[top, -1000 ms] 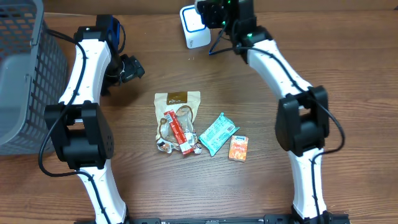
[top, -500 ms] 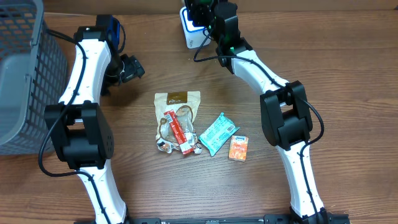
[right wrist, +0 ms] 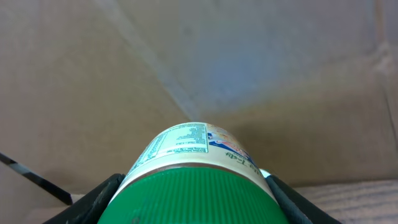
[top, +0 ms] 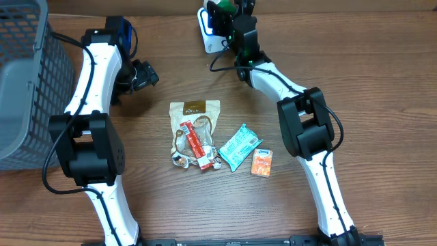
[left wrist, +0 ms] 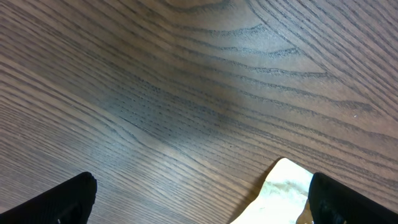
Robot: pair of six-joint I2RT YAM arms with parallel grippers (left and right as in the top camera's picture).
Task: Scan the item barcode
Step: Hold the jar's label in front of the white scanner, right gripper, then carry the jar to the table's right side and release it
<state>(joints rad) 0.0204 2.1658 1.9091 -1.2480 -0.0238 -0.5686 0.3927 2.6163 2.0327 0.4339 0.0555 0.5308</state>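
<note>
I am pinching the green-lidded jar (right wrist: 193, 155) in my right pincer (right wrist: 194, 202), long axis pointing outward, beside the scanner (top: 208, 39) (left pincer (left wrist: 205, 199) spread, idle)

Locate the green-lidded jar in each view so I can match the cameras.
Overhead: jar at the top edge, near centre, held in the right gripper, by the white scanner.
Left wrist: not in it.
Right wrist: jar at bottom centre, green lid toward the camera.
Shared landmark: the wooden table, which shows in all three views.
</note>
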